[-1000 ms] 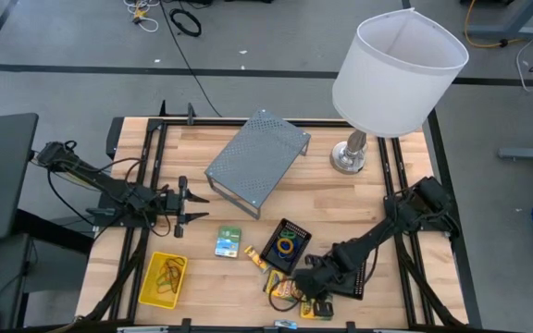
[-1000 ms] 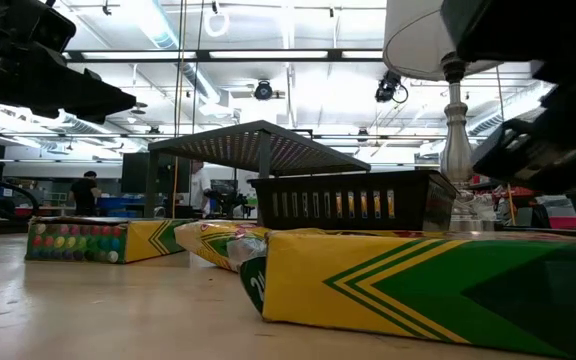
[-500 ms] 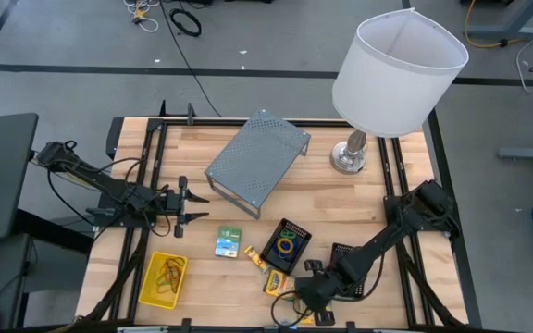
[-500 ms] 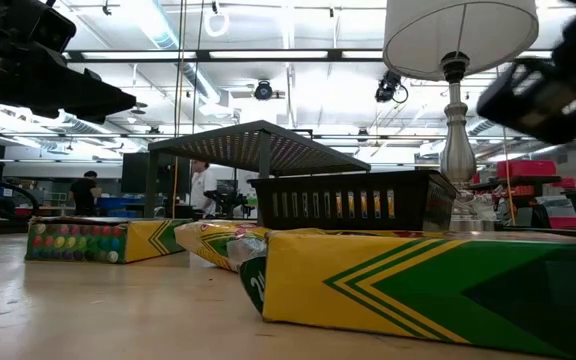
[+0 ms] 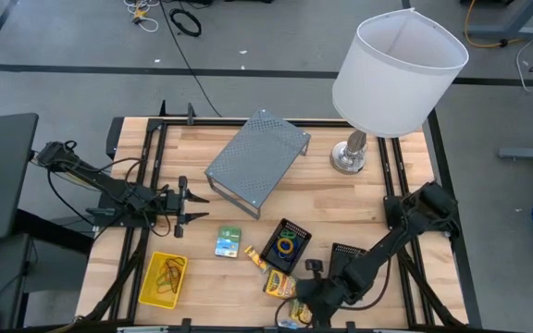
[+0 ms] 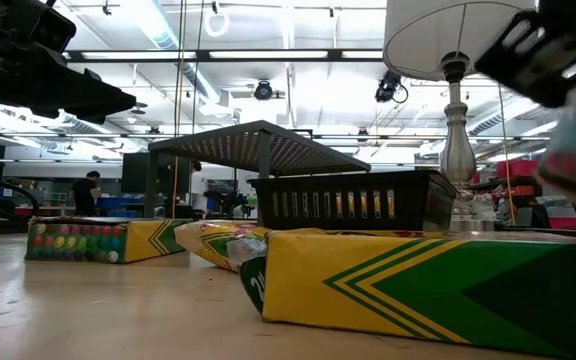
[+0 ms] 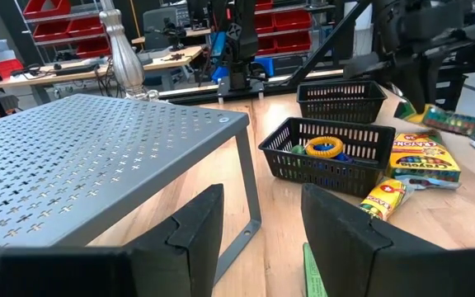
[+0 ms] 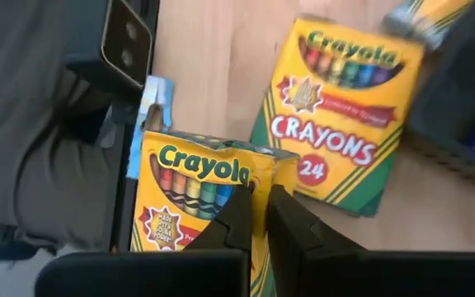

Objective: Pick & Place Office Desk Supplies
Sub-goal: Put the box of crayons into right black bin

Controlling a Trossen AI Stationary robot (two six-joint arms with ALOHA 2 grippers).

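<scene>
My right gripper (image 5: 302, 303) is over the table's near edge and shut on a small yellow-green crayon box (image 8: 192, 194). A second crayon box (image 8: 336, 124) lies flat beside it (image 5: 280, 284). One black mesh tray (image 5: 285, 245) holds coloured rubber-band loops (image 7: 324, 148). The other mesh tray (image 5: 345, 254) is partly under my right arm. The green-white packet (image 5: 228, 242) and the yellow basket (image 5: 163, 280), which also holds loops, sit toward the left. My left gripper (image 5: 191, 205) hovers open at the table's left, touching nothing. My right gripper pinches the small crayon box at its long side edge (image 8: 250, 177), beside the end of the printed name. The fingers come from above, pointing down. The box shows over the table's near edge and the black frame. I cannot tell whether it is lifted clear.
A grey perforated metal riser (image 5: 257, 162) stands at the table's middle far side. The white-shaded lamp (image 5: 396, 69) stands at the far right. A thin yellow crayon pack (image 5: 254, 260) lies beside the tray with the loops. Bare wood lies between the riser and the near things.
My right gripper has moved from over the crayon boxes toward the table's near edge and slightly left, and the small crayon box has gone with it. The larger box has stayed in place.
</scene>
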